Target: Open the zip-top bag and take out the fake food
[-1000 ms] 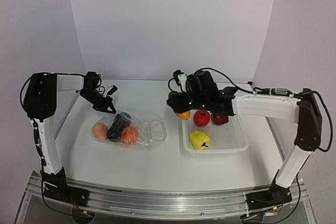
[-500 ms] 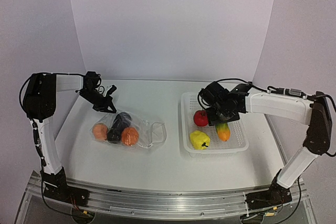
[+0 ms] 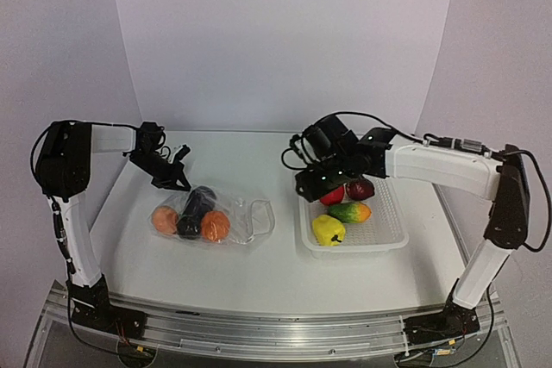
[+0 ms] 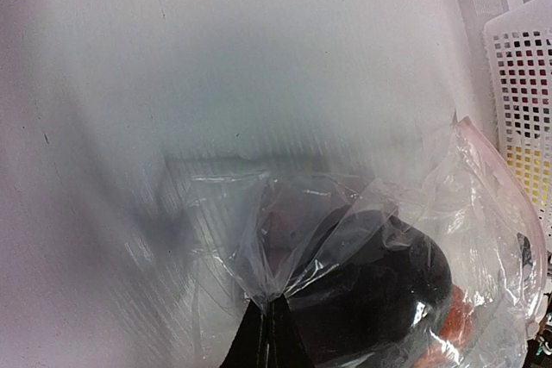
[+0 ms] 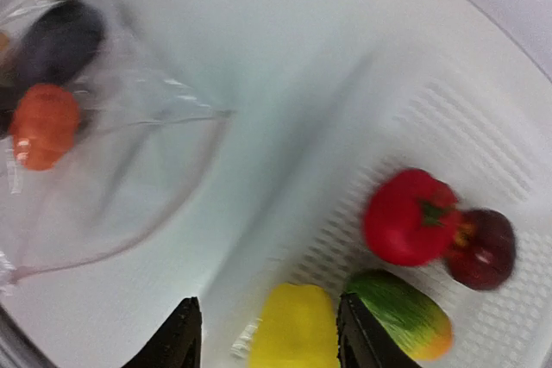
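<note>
Left wrist view alone shows my left gripper [image 4: 269, 333] pinched shut on a gathered fold of the zip-top bag [image 4: 362, 221]. The fake food [image 4: 379, 290] inside is blurred and cut off at lower right. Right wrist view: right gripper [image 5: 269, 333] has its jaws apart, holding nothing, over the basket [image 5: 466, 144] edge. A strip of bare table [image 3: 280, 256] separates bag from basket.

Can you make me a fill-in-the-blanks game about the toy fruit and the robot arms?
1. The white basket holds ___ pieces of fake food.
2. The zip-top bag has ___ pieces inside it.
3. The left gripper is shut, pinching a corner of the ___.
4. The right gripper is open over the basket's edge and holds ___.

Missing words: four; three; bag; nothing.
</note>
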